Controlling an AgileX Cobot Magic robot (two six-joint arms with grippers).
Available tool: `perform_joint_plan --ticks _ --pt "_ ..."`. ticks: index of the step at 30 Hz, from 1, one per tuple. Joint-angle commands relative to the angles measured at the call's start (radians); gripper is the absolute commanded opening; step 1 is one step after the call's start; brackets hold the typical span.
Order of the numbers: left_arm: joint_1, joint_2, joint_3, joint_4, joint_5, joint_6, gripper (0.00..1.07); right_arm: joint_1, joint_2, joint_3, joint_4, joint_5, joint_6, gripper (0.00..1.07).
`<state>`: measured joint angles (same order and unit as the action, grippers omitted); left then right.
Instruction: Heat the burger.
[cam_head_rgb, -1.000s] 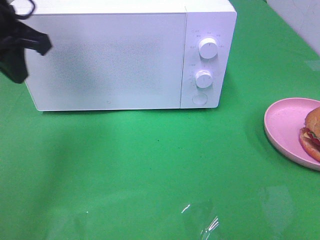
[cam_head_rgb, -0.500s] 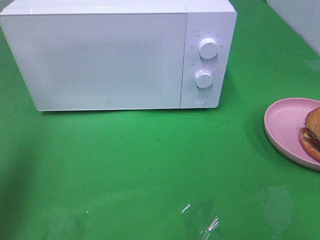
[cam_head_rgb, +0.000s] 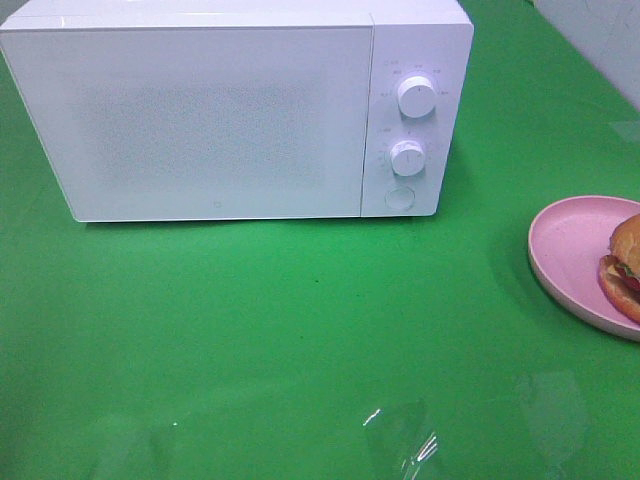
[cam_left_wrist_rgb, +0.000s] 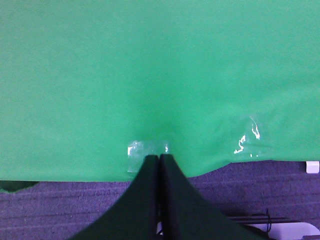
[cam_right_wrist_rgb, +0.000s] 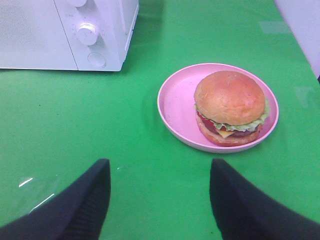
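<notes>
The burger (cam_right_wrist_rgb: 229, 106) sits on a pink plate (cam_right_wrist_rgb: 176, 102) at the right edge of the green table; the high view cuts off most of the burger (cam_head_rgb: 624, 268) and part of the plate (cam_head_rgb: 567, 245). A white microwave (cam_head_rgb: 240, 110) with its door closed stands at the back. My right gripper (cam_right_wrist_rgb: 159, 192) is open, its black fingers spread wide, a short way back from the plate and touching nothing. In the left wrist view my left gripper (cam_left_wrist_rgb: 159, 159) is shut, its fingers pressed together with nothing between them, over the table's near edge. Neither gripper shows in the high view.
The microwave has two knobs (cam_head_rgb: 416, 96) and a round button (cam_head_rgb: 400, 197) on its right panel. Clear tape patches (cam_head_rgb: 412, 445) glint on the green cloth near the front edge. Beyond that edge lies a purple floor (cam_left_wrist_rgb: 260, 185).
The left arm, dark at the upper left of the high view a second ago, has drawn out of that view. Microwave, plate and burger have not moved.
</notes>
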<state>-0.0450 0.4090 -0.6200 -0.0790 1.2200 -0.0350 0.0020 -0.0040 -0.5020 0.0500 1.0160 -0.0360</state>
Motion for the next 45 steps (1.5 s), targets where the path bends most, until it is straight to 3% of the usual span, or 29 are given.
perform_joint_plan --ticks 1,7,15,42,45 --pt "0.002 -0.146 0.055 -0.013 -0.002 0.022 0.0 -0.007 -0.027 0.003 -0.003 -0.013 -0.005 0.56" --pt "0.002 -0.331 0.073 -0.017 -0.025 0.035 0.0 -0.007 -0.027 0.003 -0.003 -0.013 -0.005 0.56" --pt "0.002 -0.384 0.121 -0.033 -0.182 0.152 0.0 -0.007 -0.027 0.003 -0.003 -0.013 -0.005 0.55" --pt "0.002 -0.379 0.121 -0.016 -0.181 0.153 0.0 -0.007 -0.024 0.003 -0.002 -0.013 -0.005 0.55" --pt "0.037 -0.381 0.121 -0.014 -0.181 0.153 0.0 -0.001 -0.024 0.003 -0.002 -0.013 -0.005 0.55"
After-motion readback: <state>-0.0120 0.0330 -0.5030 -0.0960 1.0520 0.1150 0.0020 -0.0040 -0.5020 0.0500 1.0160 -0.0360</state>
